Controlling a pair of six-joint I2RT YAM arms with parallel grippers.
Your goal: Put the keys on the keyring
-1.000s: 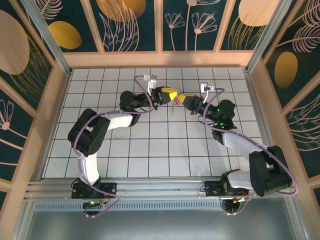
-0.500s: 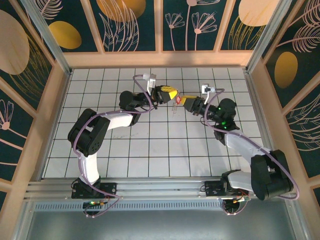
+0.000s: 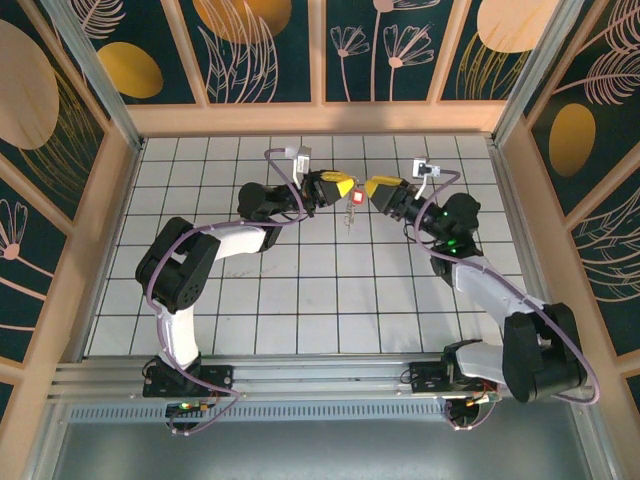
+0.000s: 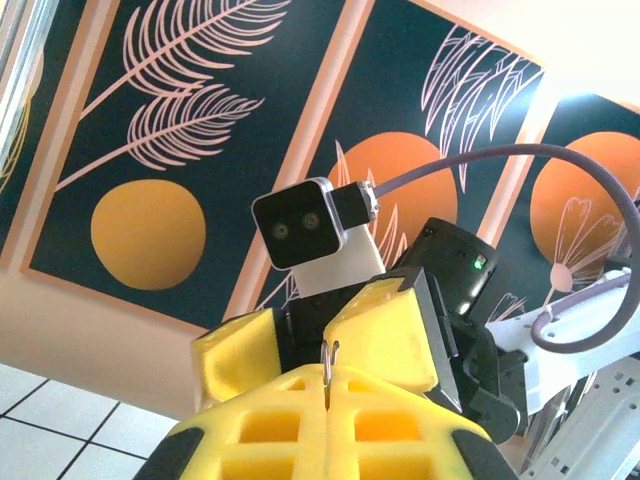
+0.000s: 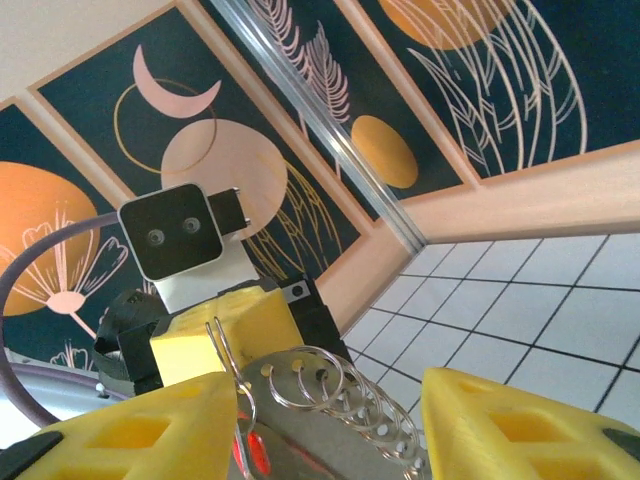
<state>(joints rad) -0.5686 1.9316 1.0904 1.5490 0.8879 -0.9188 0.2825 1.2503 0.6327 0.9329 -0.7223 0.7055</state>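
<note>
My left gripper (image 3: 345, 187) (image 4: 330, 385) is shut on the keyring (image 4: 332, 358), a thin wire loop whose edge sticks up from between its yellow pads. In the right wrist view the keyring (image 5: 222, 350) runs down past a pale metal strip with several small rings (image 5: 330, 400). The red-headed key (image 5: 256, 455) (image 3: 356, 198) hangs on the loop beside that strip. My right gripper (image 3: 374, 188) (image 5: 330, 425) stands open a short way to the right. Its yellow fingers (image 5: 130, 430) flank the bundle, and I cannot tell whether they touch it.
Both grippers meet above the far middle of the white grid table (image 3: 300, 290). Wooden walls with dark patterned panels (image 3: 260, 50) close the back and sides. The metal rail (image 3: 300, 375) carrying the arm bases runs along the near edge.
My right gripper has opened and drawn back to the upper right. The red key stays hanging at my left gripper, which has hardly moved.
</note>
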